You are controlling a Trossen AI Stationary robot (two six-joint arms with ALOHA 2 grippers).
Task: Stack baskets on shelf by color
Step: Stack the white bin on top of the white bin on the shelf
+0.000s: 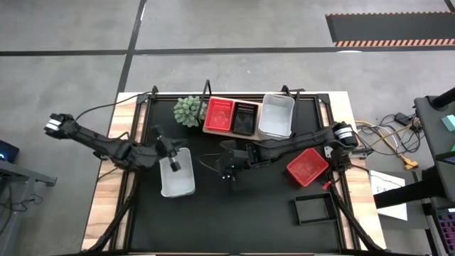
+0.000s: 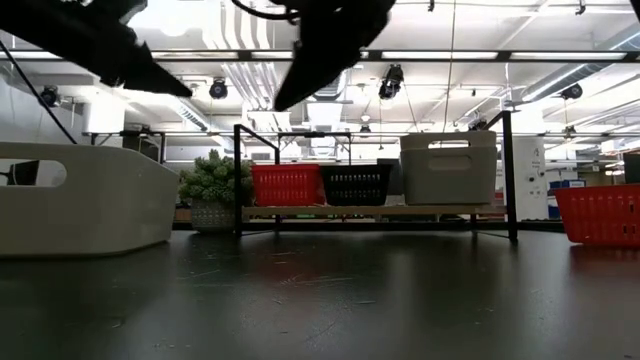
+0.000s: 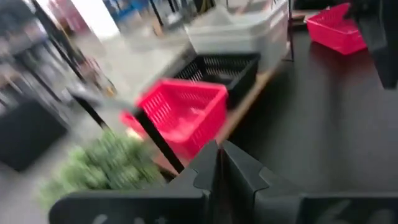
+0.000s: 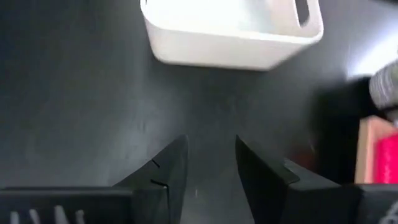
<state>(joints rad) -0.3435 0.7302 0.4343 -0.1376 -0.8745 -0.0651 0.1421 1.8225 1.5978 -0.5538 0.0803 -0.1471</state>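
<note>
On the shelf at the table's far side stand a red basket, a black basket and a white basket, side by side. Another white basket rests on the mat at the left, a red basket at the right, and a black basket nearer the front right. My left gripper hangs shut above the left white basket's far part, clear of it in the low view. My right gripper stands open over bare mat at mid-table, pointing toward that white basket.
A green spiky plant stands at the shelf's left end. The shelf's thin black frame posts rise at its corners. Bare mat lies between the loose baskets and along the table's near side.
</note>
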